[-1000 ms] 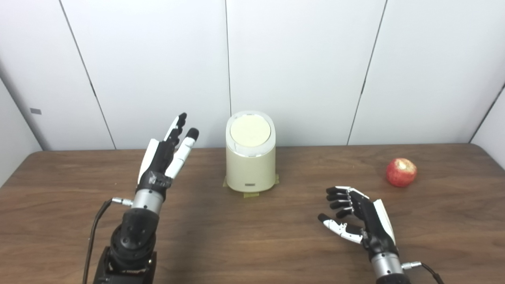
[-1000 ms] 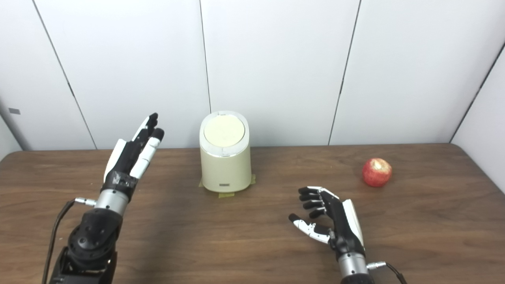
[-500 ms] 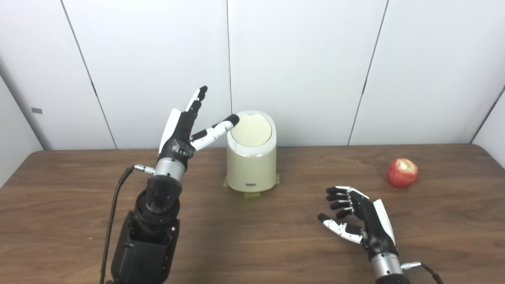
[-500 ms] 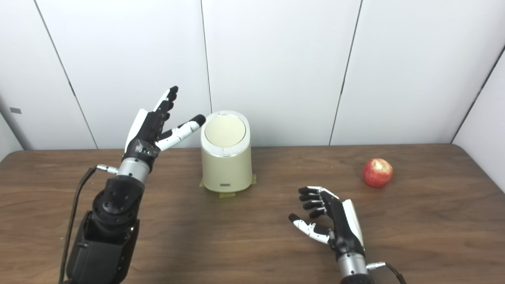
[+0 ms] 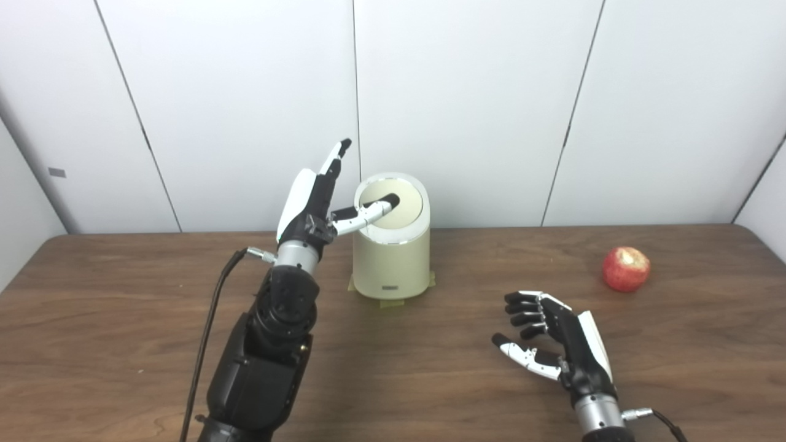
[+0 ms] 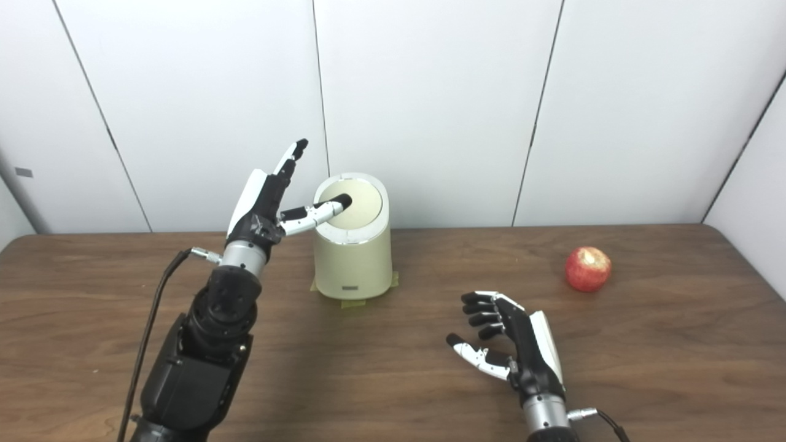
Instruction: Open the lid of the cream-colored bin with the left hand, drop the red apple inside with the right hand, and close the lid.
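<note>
Left eye view, near to far.
Right hand (image 5: 562, 350): low over the near right of the table (image 5: 123, 344), palm facing left, fingers loosely curled and apart, thumb out; grasps nothing.
Left arm (image 5: 270, 344): rises from the bottom edge, black cable (image 5: 212, 325) looping off the wrist.
Left hand (image 5: 316, 199): raised just left of the bin, fingers straight and pointing up, held together, grasping nothing; thumb (image 5: 368, 212) reaches right, tip lying over the lid; contact cannot be told.
Bin (image 5: 391, 258): cream cylinder, mid-table near the far edge, small label low on its front, tan tape (image 5: 391, 302) under its base.
Lid (image 5: 402, 205): pale round disc in a white rim, tilted toward the camera, closed.
Apple (image 5: 625, 269): red with a pale patch on top, on the table far right, well apart from bin and right hand.
Obstruction: only the thumb crosses the lid; the apple is clear all round.
Backdrop: white wall panels (image 5: 466, 92) with dark seams.
Right eye view: thumb tip (image 6: 341, 201) sits nearer the lid's left rim; more of the table's right edge shows.
</note>
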`<state>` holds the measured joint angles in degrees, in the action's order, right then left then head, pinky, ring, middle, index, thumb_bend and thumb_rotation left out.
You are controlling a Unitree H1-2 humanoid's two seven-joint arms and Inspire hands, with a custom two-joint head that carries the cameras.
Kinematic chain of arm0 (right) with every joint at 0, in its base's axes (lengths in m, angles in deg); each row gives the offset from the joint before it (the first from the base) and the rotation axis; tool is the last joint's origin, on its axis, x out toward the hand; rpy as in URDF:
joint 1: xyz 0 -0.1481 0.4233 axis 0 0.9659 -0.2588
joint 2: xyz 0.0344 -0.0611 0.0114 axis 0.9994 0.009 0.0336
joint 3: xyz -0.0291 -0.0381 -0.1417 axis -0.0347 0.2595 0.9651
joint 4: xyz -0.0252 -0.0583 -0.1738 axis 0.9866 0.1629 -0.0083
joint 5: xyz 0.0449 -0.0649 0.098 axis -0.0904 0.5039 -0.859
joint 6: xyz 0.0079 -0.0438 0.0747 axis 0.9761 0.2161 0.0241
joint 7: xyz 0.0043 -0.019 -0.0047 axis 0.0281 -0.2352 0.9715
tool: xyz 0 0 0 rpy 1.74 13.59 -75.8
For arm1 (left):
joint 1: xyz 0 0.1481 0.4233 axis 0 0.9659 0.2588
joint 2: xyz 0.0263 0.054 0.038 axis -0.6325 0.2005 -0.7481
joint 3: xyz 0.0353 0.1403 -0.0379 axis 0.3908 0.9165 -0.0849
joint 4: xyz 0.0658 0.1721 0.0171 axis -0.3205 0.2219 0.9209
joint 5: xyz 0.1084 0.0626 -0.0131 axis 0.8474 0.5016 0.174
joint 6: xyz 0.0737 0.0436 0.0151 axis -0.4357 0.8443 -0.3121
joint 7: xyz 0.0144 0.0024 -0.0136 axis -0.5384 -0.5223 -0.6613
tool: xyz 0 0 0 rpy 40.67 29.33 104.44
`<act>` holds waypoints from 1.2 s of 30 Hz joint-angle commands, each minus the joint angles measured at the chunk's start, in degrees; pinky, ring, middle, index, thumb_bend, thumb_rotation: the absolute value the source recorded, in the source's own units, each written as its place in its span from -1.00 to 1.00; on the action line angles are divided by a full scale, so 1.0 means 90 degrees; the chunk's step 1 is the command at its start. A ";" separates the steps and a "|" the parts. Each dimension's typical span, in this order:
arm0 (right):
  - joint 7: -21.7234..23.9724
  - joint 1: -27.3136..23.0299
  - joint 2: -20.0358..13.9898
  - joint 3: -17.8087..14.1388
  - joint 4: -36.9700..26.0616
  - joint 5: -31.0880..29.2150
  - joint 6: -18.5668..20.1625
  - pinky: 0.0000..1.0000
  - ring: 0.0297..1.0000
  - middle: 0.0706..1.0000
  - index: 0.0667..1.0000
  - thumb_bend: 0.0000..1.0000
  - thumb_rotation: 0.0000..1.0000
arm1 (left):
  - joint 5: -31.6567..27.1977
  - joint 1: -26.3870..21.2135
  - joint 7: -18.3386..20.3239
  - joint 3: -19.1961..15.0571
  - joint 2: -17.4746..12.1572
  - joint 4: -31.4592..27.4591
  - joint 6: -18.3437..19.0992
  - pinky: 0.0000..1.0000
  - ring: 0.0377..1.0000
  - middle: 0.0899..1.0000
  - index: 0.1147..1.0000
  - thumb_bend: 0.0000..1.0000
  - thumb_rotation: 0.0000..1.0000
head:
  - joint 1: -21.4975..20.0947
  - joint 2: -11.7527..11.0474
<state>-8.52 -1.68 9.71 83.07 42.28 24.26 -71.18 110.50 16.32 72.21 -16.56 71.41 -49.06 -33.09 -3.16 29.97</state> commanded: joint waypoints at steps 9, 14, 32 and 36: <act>0.0001 -0.0103 -0.0026 0.0042 -0.0298 0.0142 -0.0007 0.16 0.29 0.26 0.25 -0.35 -0.92 | 0.0479 -0.0634 -0.0203 0.0258 0.0038 0.0315 -0.0169 1.00 1.00 1.00 1.00 0.12 -0.23 | -0.0052 0.0019; 0.0020 -0.0091 -0.0011 0.0075 -0.0355 0.0181 0.0073 0.14 0.29 0.27 0.25 -0.36 -0.95 | 0.0821 -0.0846 -0.0288 0.0381 0.0053 0.0607 -0.0034 1.00 1.00 1.00 1.00 0.12 -0.23 | -0.0088 0.0017; -0.0045 -0.0170 0.0014 0.0103 -0.0105 0.0168 0.0037 0.15 0.27 0.28 0.24 -0.36 -0.87 | 0.1543 -0.1563 -0.0253 0.0714 -0.0192 0.1701 0.0058 1.00 1.00 1.00 1.00 0.19 -0.57 | -0.0109 -0.0106; -0.0029 -0.0159 0.0038 0.0087 -0.0123 0.0106 0.0059 0.16 0.28 0.28 0.24 -0.36 -0.87 | 0.1710 -0.1640 -0.0228 0.0799 -0.0258 0.1789 0.0113 1.00 1.00 1.00 1.00 0.22 -0.66 | -0.0116 -0.0090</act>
<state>-8.60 -1.62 9.83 83.79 41.90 25.20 -70.26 124.33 5.11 71.34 -9.58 69.59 -32.66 -32.14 -4.13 29.09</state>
